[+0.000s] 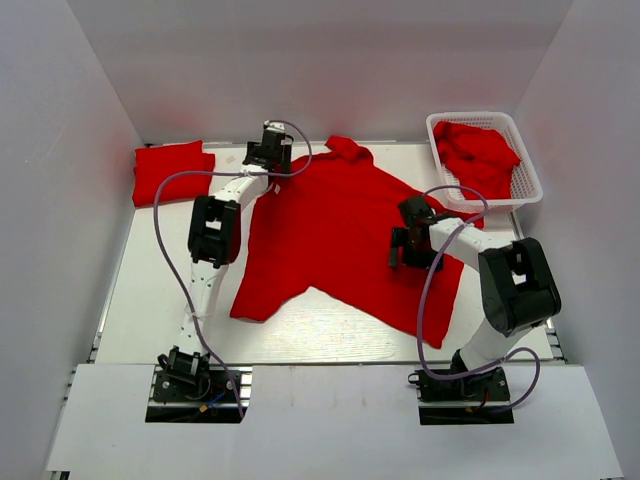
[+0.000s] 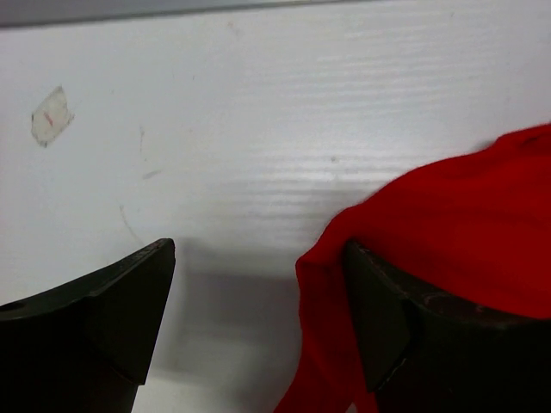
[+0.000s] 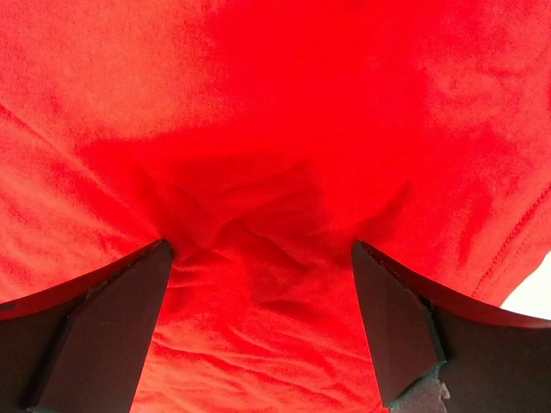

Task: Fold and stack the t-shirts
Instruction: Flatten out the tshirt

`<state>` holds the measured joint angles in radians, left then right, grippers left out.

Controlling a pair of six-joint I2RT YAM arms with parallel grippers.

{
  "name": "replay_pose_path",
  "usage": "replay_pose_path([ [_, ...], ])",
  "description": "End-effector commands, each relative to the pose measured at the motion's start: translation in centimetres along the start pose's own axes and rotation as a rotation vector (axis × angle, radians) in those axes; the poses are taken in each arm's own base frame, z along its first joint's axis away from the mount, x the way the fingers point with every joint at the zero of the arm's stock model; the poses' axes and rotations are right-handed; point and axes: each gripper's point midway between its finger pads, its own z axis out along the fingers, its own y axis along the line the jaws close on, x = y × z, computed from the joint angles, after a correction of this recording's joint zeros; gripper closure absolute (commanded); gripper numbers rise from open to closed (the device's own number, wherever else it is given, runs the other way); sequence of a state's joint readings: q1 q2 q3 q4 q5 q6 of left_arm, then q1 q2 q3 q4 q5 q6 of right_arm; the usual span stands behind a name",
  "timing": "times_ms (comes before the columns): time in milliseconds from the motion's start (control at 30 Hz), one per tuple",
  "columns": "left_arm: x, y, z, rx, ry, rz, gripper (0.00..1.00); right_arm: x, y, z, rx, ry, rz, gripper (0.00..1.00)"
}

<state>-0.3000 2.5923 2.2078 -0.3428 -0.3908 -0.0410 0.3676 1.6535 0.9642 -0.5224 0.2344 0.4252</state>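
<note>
A bright red t-shirt (image 1: 330, 230) lies spread out on the white table (image 1: 160, 290), wrinkled. My left gripper (image 1: 268, 150) is at its collar. In the left wrist view the left gripper (image 2: 258, 292) is open, and a fold of the t-shirt (image 2: 465, 215) hangs against the inside of its right finger (image 2: 413, 335). My right gripper (image 1: 405, 245) is low over the shirt's right side. In the right wrist view the right gripper (image 3: 258, 284) is open, its fingertips (image 3: 112, 318) set down on rumpled t-shirt cloth (image 3: 275, 103). A folded red t-shirt (image 1: 172, 170) lies at the back left.
A white lattice basket (image 1: 528, 178) stands at the back right with another crumpled red t-shirt (image 1: 478, 152) inside. White walls close in the table on three sides. A bit of tape (image 2: 52, 116) is stuck to the table near the back edge.
</note>
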Motion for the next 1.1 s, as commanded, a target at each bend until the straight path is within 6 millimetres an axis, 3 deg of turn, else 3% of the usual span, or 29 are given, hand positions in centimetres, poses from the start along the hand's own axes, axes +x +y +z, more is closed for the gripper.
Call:
replay_pose_path([
  [0,3.8,2.2,-2.0,-0.046,0.14,-0.039,0.11,-1.2,0.4,-0.2,-0.001,0.011,-0.036,0.1],
  [67,6.5,4.8,-3.0,-0.11,0.236,-0.073,0.11,-1.9,1.0,0.0,-0.018,0.003,-0.046,0.1],
  [167,9.3,9.2,-4.8,-0.229,0.323,-0.144,0.14,-3.6,2.4,0.3,-0.061,-0.012,-0.089,0.1],
  [233,10.1,11.1,-5.7,-0.282,0.336,-0.191,0.14,-4.9,3.6,0.3,-0.097,-0.019,-0.126,0.1],
  [267,11.6,12.7,-6.1,-0.312,0.369,-0.192,0.14,-5.0,3.7,0.9,-0.101,-0.006,-0.143,0.1],
  [300,11.0,13.6,-6.8,-0.331,0.356,-0.217,0.14,-5.0,4.4,1.0,-0.126,0.003,-0.151,0.1],
  [333,10.9,14.3,-7.1,-0.352,0.357,-0.245,0.14,-6.2,4.8,1.1,-0.134,-0.016,-0.159,0.1],
  [367,12.2,15.7,-7.6,-0.399,0.399,-0.243,0.14,-6.3,5.2,1.6,-0.138,-0.007,-0.175,0.1],
  [400,11.7,16.2,-8.2,-0.418,0.389,-0.252,0.14,-6.2,5.5,2.0,-0.15,0.006,-0.186,0.1],
  [433,11.1,17.0,-8.4,-0.427,0.378,-0.268,0.14,-7.9,5.9,1.7,-0.159,-0.031,-0.191,0.1],
  [467,11.8,17.7,-8.6,-0.444,0.395,-0.265,0.14,-7.8,6.2,2.5,-0.159,-0.02,-0.199,0.1],
  [633,10.9,18.2,-8.8,-0.419,0.38,-0.293,0.12,-11.5,7.6,2.7,-0.179,-0.086,-0.244,0.1],
  [667,10.9,18.1,-8.7,-0.41,0.382,-0.295,0.12,-13.1,8.1,2.6,-0.181,-0.118,-0.268,0.1],
  [733,9.8,17.9,-8.6,-0.393,0.36,-0.31,0.09,-13.6,8.0,3.9,-0.171,-0.113,-0.29,0.1],
  [767,9.9,17.6,-8.5,-0.366,0.367,-0.301,0.07,-15.2,8.6,3.3,-0.176,-0.145,-0.293,0.1],
  [833,8.1,17.5,-8.2,-0.347,0.322,-0.312,0.01,-15.9,8.7,3.6,-0.169,-0.151,-0.311,0.1],
  [867,7.9,17.1,-8.0,-0.313,0.322,-0.3,0.01,-15.9,8.5,3.5,-0.156,-0.146,-0.314,0.1],
  [900,6.5,17.2,-8.1,-0.292,0.289,-0.291,0.01,-16.1,8.7,3.2,-0.159,-0.155,-0.317,0.1],
  [1067,0.6,15.2,-9.5,-0.109,0.154,-0.283,0.01,-16.8,8.6,-0.6,-0.189,-0.212,-0.295,0.1],
])
